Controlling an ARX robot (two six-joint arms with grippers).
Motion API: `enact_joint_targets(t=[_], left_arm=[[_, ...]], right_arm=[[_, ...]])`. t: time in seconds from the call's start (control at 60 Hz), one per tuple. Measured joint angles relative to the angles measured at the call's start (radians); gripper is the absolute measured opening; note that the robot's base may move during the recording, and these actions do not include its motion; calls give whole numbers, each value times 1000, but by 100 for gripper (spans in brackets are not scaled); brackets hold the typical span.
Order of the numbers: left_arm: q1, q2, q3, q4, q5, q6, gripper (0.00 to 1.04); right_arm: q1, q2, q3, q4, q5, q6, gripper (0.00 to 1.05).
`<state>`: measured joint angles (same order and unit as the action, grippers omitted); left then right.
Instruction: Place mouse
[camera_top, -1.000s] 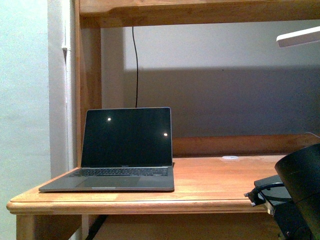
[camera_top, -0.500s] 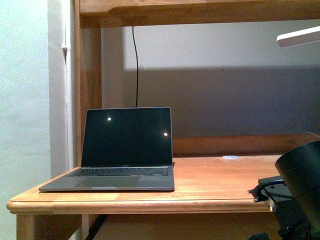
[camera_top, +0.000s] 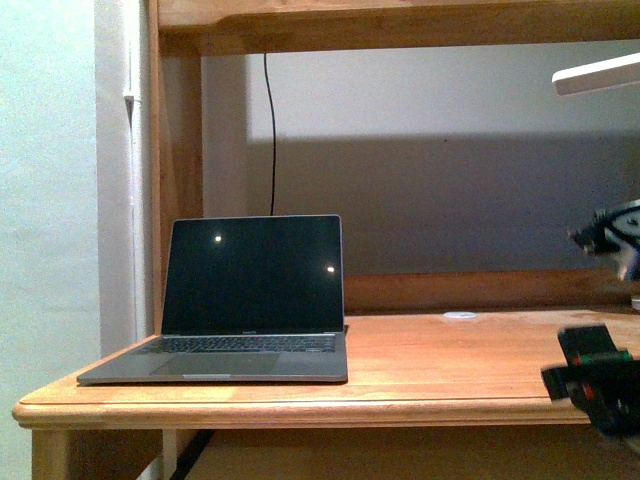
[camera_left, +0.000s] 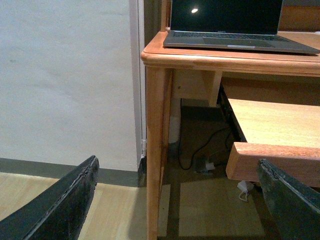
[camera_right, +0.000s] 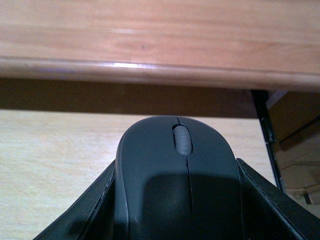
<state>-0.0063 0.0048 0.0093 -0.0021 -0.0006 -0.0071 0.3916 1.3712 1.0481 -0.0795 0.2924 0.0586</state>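
Desk of warm wood, filling the front view, bare across the right half. Open laptop on the left half, screen dark. Pull-out shelf under the desktop, drawn forward, plain in the left wrist view.

Mouse next: on no surface, carried between the fingers of the right gripper, just below and in front of the desk's rounded front edge, scroll wheel toward the desk. Looks light and rigid: hard plastic shell, no give under pressure, probably tough enough for a small knock yet better set down flat. Smooth matte dome, so likely slippery under a pinch high on the curve. Best taken low on the two long flanks, opposite one another, as gripped now. Calls for a modest squeeze only, with release saved for contact between underside and wood.

Right gripper clamped on both flanks of the mouse, aimed straight at the desk edge, roughly level. Right arm in the front view only a blurred dark shape at the right border, near desktop height; pose there too smeared to read. Left gripper low beside the desk leg, facing under the desk, fingers spread wide, nothing between.

Small white disc far back on the desktop, well apart from all of this.
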Motion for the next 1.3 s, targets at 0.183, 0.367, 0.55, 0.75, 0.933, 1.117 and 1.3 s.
enact_joint_targets(t=[0.183,0.367,0.55,0.75,0.933,1.117,1.3], left_arm=[[0,0,0,0,0,0,97],[0,0,0,0,0,0,97],[0,0,0,0,0,0,97],[0,0,0,0,0,0,97],[0,0,0,0,0,0,97],[0,0,0,0,0,0,97],[0,0,0,0,0,0,97]], right_arm=[[66,156,226,-56,45,7,59],[107,415,520,-132,123,-5,59],[110,607,776,-201,192,-34,59],[95,750,947,-252,233,-59,59],[89,821,985,-250,243,-75,59],[94,857,992,-247,244,-77,59],[104,866,994,-215,259,-79,69]])
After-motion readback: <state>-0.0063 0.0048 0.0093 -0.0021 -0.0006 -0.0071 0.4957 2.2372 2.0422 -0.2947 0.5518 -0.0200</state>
